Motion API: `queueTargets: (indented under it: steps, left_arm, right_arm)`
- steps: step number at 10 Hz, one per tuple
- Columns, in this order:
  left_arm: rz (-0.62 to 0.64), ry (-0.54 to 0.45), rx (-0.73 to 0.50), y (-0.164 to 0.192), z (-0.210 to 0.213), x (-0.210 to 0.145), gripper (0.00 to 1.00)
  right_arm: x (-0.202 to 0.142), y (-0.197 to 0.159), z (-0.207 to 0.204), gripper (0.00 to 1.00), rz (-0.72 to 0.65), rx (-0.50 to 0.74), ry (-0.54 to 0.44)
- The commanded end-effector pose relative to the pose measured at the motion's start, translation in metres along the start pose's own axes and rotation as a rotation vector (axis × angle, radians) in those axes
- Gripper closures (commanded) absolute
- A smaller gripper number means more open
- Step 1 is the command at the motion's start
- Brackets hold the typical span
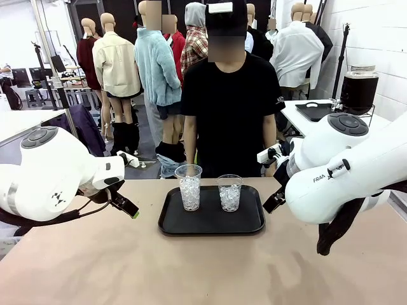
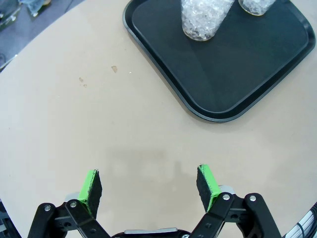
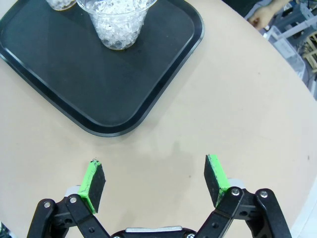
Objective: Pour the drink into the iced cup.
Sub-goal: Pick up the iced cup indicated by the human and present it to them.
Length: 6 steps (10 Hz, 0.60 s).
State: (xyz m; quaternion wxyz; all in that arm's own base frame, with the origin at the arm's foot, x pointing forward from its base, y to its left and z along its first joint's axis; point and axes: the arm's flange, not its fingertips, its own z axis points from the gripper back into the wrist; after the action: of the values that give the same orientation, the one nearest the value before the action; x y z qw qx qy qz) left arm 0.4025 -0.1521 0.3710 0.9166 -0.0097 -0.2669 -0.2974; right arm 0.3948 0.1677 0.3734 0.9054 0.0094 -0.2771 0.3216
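Observation:
Two clear plastic cups filled with ice stand side by side on a black tray (image 1: 210, 223) at the middle of the table, the taller cup (image 1: 189, 187) on the left and the shorter cup (image 1: 229, 193) on the right. The drink (image 1: 358, 92) is a near-black liquid in a big glass jar with a metal lid, far off on a side table at the back right. My left gripper (image 1: 127, 206) hovers open left of the tray; my right gripper (image 1: 275, 202) hovers open at its right. Both are empty (image 2: 151, 186) (image 3: 156, 183). The left wrist view shows an iced cup (image 2: 203, 20), the right wrist view another (image 3: 119, 22).
A person (image 1: 229, 108) in a black shirt stands at the far side of the table, right behind the tray, hands low and hidden. Bare tan tabletop (image 1: 191, 273) stretches in front of the tray. A second black tray (image 1: 315, 111) lies on the side table beside the jar.

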Motion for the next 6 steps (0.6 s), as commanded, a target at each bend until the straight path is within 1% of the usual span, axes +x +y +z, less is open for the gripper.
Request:
queueTargets:
  steps: [1,6]
  left_arm:
    - [0.003,-0.001,0.0,0.0012,0.0002,-0.0003,0.0]
    - [0.003,-0.001,0.0,0.0012,0.0002,-0.0003,0.0]
  right_arm:
    - [0.0,-0.0001,0.0,0.0,-0.001,0.0,0.0]
    - [0.0,-0.0001,0.0,0.0,-0.001,0.0,0.0]
